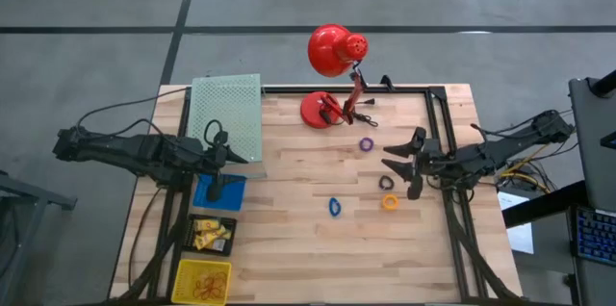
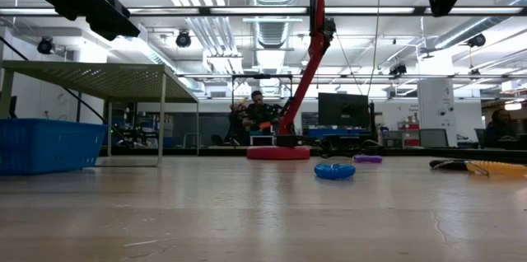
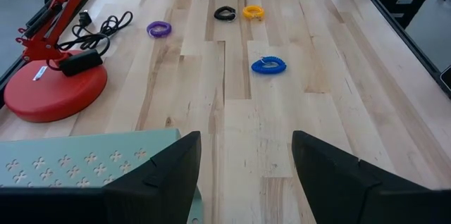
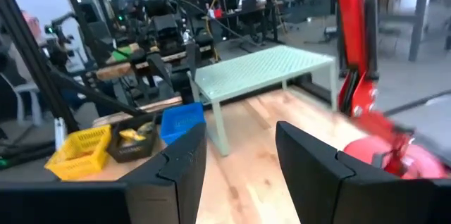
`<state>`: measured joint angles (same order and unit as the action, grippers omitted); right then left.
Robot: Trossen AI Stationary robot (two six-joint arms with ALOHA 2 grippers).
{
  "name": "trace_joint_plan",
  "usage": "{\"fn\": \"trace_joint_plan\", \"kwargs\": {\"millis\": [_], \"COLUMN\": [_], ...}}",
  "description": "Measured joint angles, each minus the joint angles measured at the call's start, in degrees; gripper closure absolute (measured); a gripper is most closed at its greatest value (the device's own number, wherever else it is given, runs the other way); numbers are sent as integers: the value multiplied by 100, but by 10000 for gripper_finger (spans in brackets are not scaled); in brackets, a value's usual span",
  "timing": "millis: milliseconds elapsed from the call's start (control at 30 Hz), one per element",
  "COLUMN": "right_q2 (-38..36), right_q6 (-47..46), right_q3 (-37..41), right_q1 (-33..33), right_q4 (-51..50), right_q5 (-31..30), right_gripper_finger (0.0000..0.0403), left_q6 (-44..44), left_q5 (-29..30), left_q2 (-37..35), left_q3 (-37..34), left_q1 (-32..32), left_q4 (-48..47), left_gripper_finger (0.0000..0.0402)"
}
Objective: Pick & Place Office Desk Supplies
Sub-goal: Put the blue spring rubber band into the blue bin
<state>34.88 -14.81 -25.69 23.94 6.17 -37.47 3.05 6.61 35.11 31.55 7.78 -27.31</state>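
both sets of jaws are seen standing apart with nothing between them: the left gripper [image 1: 223, 155] is held at the table's left edge, beside the pale green perforated stand [image 1: 227, 116] and above the blue bin [image 1: 219, 191], while the right gripper [image 1: 402, 162] is held over the right part of the table, just beside the black ring [image 1: 387, 182] and the orange ring [image 1: 390, 202].

the wooden table [image 1: 289, 248] is bounded by a dark frame along its back and right edges. a broad stretch of bare wood is left across the centre and front, between the two arms.

one red desk lamp [image 1: 332, 80] is stood at the back edge, its round base on the wood and a black cord coiled just beside it. one green stand is placed at the back left corner. three bins are lined down the left edge: the blue one, one black bin [image 1: 213, 234] with yellow pieces in it, and one yellow bin [image 1: 202, 280] at the front corner.

four rings are counted loose on the wood: one purple ring [image 1: 367, 143] near the lamp base, one black, one orange, and one blue ring [image 1: 334, 207] nearest the centre. all four are lying flat and apart from one another.
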Motion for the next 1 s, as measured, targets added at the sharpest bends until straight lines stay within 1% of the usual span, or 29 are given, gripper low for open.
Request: {"fn": "trace_joint_plan", "kwargs": {"millis": [67,133,233,333,400,433,500,567,667,867,933,1000], "right_q2": [63,131,272,555,840,991,1300,1636,2163,3289,3673,4049], "right_q6": [-476,-973,-1657,-2913,-3658,-3876,-4032,-4237,-4647,-4685,-4861,-5085], "right_q3": [-16,-145,-400,-650,-733,-761,-791,-911,-1124,-1768,-1971,-2171], "right_q1": [0,-10,-24,-61,-79,-79,-74,-72,-78,-95,-172,-285], "right_q4": [-32,-323,-1334,-2406,-2798,-2866,-2845,-2821,-2835,-2995,-2997,-2997], "right_q5": [-2,-6,-87,-304,-289,-223,39,171,197,243,466,858], "right_gripper_finger": [236,236,241,251,257,260,265,270,275,280,280,280], "left_q6": [0,0,0,0,0,0,2,1,2,0,1,0], "left_q5": [0,0,0,0,0,0,0,0,0,0,0,0], "left_q2": [0,0,0,0,-2,0,-2,-2,-2,-2,-2,-1], "left_q3": [0,0,0,0,0,0,0,0,0,0,0,0], "left_q1": [0,-1,1,1,1,1,0,1,1,1,0,0], "left_q4": [2,0,0,0,2,0,1,0,1,0,1,2], "left_gripper_finger": [171,171,171,171,171,171,171,171,171,171,171,171]}}
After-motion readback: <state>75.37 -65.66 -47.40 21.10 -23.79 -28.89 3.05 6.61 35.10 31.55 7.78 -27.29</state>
